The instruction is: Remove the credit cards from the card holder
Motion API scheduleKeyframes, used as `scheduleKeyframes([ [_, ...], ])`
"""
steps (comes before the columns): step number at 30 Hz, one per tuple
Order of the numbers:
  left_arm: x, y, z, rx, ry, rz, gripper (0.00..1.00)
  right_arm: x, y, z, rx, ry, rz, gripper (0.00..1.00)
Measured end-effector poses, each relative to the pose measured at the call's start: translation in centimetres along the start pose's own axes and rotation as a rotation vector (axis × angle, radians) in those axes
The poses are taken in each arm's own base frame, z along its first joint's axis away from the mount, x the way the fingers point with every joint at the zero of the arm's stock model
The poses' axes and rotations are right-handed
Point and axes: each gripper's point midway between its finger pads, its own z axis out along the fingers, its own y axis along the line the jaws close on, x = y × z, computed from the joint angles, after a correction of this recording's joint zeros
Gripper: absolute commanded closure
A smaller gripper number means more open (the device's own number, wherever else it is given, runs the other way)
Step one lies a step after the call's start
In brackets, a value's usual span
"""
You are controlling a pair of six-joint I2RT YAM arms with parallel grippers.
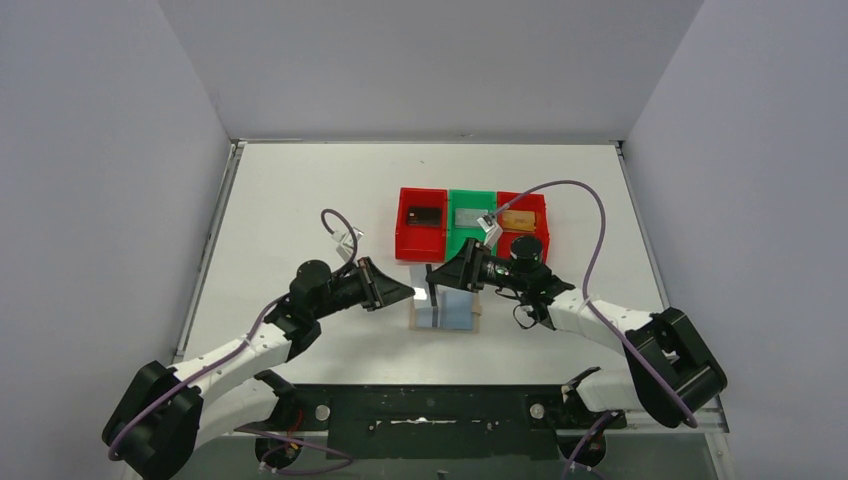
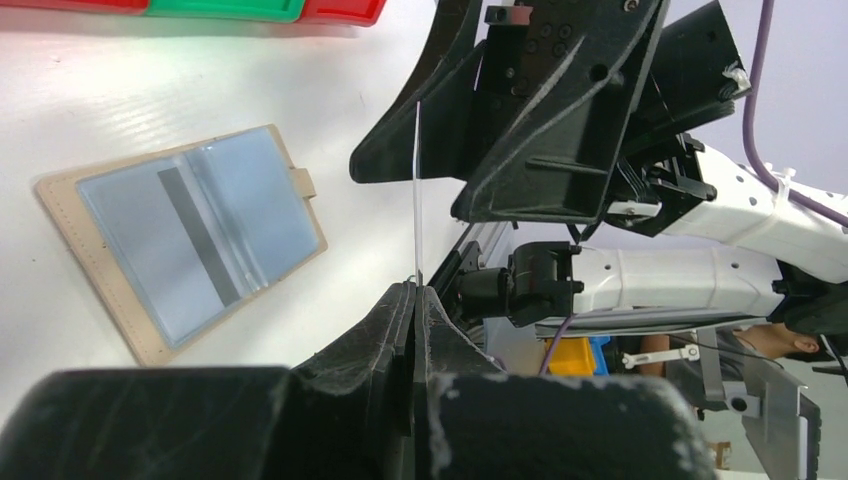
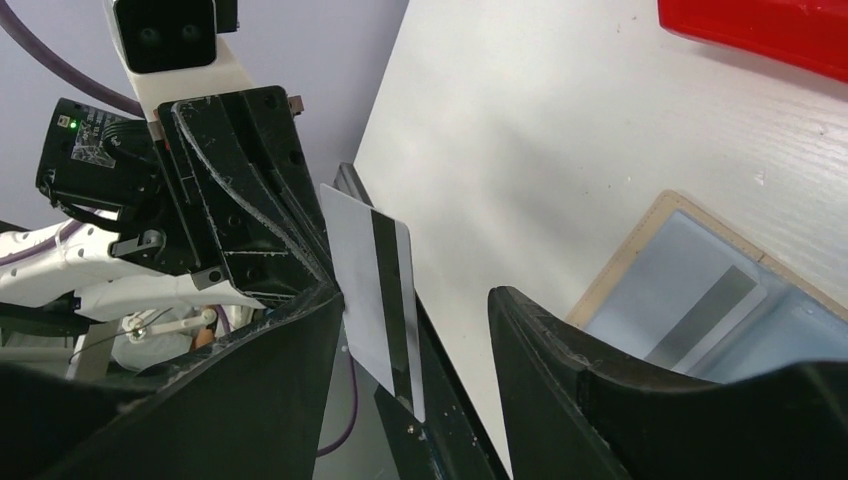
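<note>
Left end effector (image 2: 418,292) clamps a striped credit card (image 3: 372,290) on edge over the left side of the card holder (image 2: 265,215), which lies open on the desk (image 1: 300,200) with a second card (image 2: 200,235) inside. Right end effector (image 3: 412,305) straddles the held card, jaws apart. This looks like a handover: next, right closes and left releases.

On the white worktop (image 1: 300,200), just beyond the right tool (image 1: 433,283), stand a red tray (image 1: 420,250) straight ahead, a green tray (image 1: 472,195) beside it, and a second red tray (image 1: 522,197) (its near edge hidden).
</note>
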Motion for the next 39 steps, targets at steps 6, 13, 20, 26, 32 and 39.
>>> scheduleKeyframes([
  [6,0.0,-0.5,0.0,0.024,0.004,0.008,1.00,-0.3,0.8,0.1,-0.044,-0.003,0.001,0.67],
  [13,-0.2,-0.9,0.0,0.038,-0.005,0.009,1.00,-0.6,2.4,0.1,-0.125,0.004,-0.001,0.83],
  [20,-0.5,-0.9,-0.1,0.039,-0.015,0.005,1.00,-0.4,2.7,-0.1,-0.144,0.004,0.006,0.89],
  [26,-0.5,-0.7,-0.2,0.037,-0.018,-0.005,0.94,-0.3,3.1,-0.3,-0.164,0.013,0.002,1.00],
  [32,-0.8,-0.8,-0.4,0.032,-0.034,0.000,0.53,-0.1,3.0,-0.3,-0.164,0.023,-0.005,1.00],
  [39,-1.2,0.3,-1.0,-0.041,-0.070,0.017,0.37,-1.3,0.9,0.0,0.005,0.027,-0.079,1.00],
])
